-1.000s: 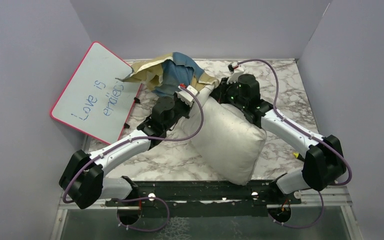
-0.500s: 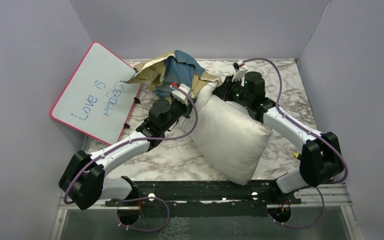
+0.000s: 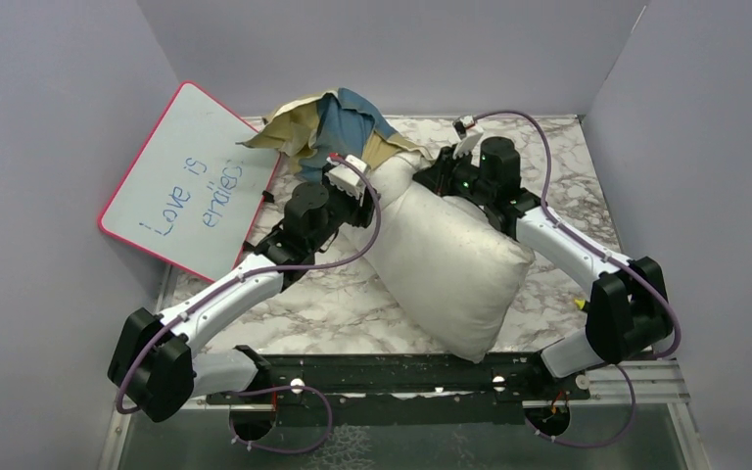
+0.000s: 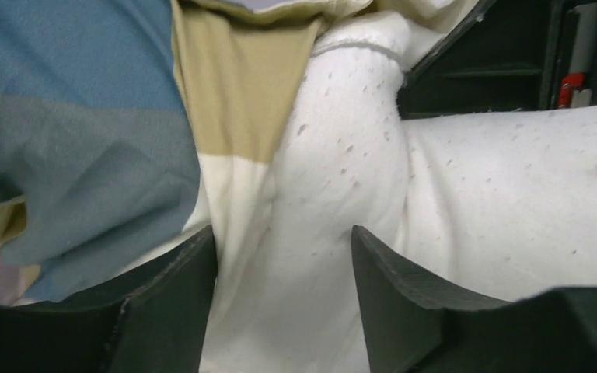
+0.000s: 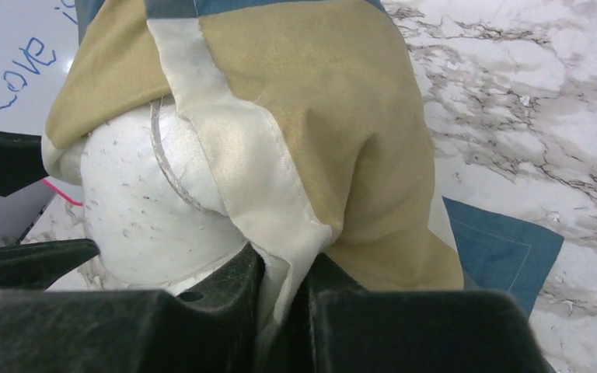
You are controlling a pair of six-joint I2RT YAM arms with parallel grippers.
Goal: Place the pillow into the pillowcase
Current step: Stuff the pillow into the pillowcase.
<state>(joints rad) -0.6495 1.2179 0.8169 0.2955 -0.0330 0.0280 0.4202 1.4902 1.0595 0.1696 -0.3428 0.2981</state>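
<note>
1. White pillow (image 3: pixel 446 264) lies slanted on the bench (image 3: pixel 352 304), far corner just inside the pillowcase (image 3: pixel 338 122).
2. Left fingers (image 4: pixel 163 311) stand spread around that corner; they should catch the hem.
3. Right fingers (image 5: pixel 225 295) pinch the hem; draw both sides evenly.

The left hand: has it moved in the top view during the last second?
Yes. The left hand has shifted to the left in that view, closer to the whiteboard.
</note>
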